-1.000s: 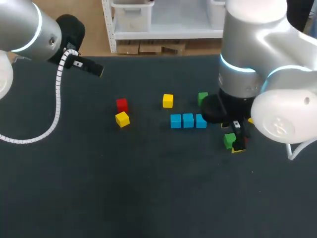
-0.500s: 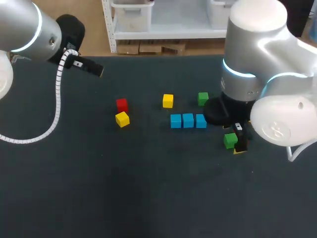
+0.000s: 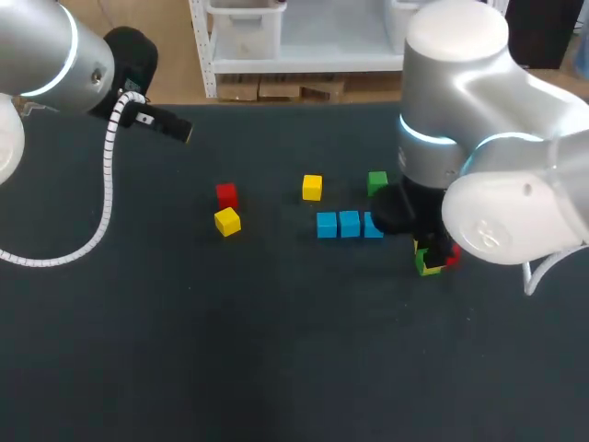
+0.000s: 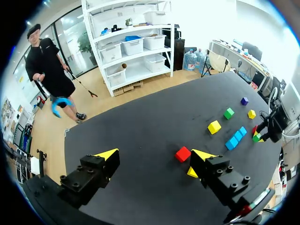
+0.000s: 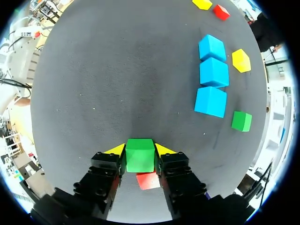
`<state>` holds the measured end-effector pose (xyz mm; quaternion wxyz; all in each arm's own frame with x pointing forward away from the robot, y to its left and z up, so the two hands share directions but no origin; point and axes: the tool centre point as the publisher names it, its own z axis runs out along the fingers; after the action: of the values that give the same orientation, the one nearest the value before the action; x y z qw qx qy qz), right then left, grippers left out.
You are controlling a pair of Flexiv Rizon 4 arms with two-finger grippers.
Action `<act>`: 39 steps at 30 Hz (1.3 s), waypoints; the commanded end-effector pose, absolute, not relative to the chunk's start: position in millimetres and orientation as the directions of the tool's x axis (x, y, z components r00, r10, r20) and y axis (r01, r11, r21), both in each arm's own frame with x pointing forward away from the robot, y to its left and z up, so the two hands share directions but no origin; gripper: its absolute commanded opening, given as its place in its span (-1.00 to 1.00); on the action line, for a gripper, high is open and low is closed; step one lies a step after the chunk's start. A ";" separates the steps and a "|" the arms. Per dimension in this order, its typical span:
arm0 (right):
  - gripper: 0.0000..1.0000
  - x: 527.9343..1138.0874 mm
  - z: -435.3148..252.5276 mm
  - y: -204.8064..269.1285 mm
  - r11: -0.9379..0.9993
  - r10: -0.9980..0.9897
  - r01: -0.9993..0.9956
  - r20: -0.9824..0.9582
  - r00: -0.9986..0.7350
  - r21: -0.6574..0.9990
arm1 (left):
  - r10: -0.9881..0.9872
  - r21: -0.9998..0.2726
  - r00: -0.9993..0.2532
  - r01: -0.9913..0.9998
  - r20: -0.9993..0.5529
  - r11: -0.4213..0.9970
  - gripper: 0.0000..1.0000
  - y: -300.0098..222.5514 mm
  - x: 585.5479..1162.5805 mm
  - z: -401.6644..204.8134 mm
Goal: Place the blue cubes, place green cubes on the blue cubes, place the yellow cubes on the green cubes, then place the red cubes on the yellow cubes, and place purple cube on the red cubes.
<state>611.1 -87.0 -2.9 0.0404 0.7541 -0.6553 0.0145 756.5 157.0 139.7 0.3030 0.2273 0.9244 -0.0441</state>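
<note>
Three blue cubes [image 3: 349, 224] [image 5: 213, 71] lie in a row mid-table, also visible ahead of my right gripper. That right gripper [image 5: 139, 151] is shut on a green cube [image 5: 139, 155], low over the table just right of the row [image 3: 426, 265]. A red cube [image 5: 148, 180] lies just right of the held one. A second green cube [image 3: 377, 182] sits behind the row's right end. Another red cube [image 3: 226, 194] and a yellow cube [image 3: 227, 221] sit at the left, and one more yellow cube [image 3: 312, 187] behind the row. My left gripper [image 4: 154, 154] hangs open and empty, high at the table's far left. A purple cube [image 4: 244, 101] shows far off.
A third yellow cube [image 4: 251, 114] lies near the purple one; my right arm [image 3: 460, 138] hides both in the head view. The dark tabletop [image 3: 276, 350] is bare in front of the cubes.
My right gripper's fingers have come together on the green cube, and the right arm has shifted slightly leftward. The left arm has not moved.
</note>
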 end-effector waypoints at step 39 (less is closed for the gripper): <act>-1.00 660.9 67.9 23.0 -0.193 -0.981 -0.981 0.036 0.191 -0.036 | 0.394 0.056 -0.713 0.447 -0.580 0.893 1.00 156.9 756.7 139.8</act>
<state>657.3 19.3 66.5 -0.0071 0.7719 -0.6352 0.0269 756.5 157.0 139.7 0.3030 0.2273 0.9244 -0.0441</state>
